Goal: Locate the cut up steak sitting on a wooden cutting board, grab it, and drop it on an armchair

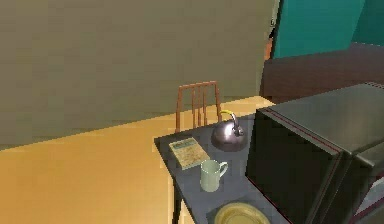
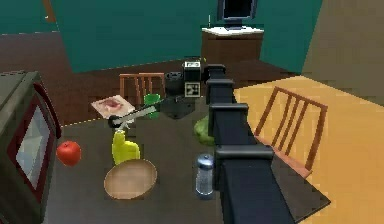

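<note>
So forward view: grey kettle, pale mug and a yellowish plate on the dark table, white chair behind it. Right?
Not quite. The chair behind the table is brown wood, not white, as the forward view shows. The rest holds: the grey kettle, pale mug and yellowish plate sit on the dark table.

Hand (image 2: 125, 119) load unclear; green obj (image 2: 202, 128) half behind arm (image 2: 240, 150)

Wooden chair (image 1: 197, 103), shiny metal kettle (image 1: 228, 135), matt dark tabletop (image 1: 187, 182), glossy black screen (image 1: 295, 165), pale wooden cutting board (image 2: 99, 104).
</note>
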Available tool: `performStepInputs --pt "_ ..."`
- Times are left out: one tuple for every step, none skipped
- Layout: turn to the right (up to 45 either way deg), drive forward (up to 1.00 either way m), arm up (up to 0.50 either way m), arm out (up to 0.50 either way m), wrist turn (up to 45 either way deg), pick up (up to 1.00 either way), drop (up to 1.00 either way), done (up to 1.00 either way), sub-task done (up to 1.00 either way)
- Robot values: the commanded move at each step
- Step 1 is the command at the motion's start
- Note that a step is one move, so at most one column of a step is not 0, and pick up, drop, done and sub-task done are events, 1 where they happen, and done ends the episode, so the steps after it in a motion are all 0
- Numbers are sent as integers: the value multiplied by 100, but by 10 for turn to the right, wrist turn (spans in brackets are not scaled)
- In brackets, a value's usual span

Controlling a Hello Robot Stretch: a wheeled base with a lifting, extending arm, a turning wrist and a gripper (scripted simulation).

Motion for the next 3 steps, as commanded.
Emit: performStepInputs --pt "0 0 0 0 -450 0 0 0 0" --pt "0 0 0 0 -330 0 0 0 0" --pt "0 0 0 -28 0 0 0 0 0"
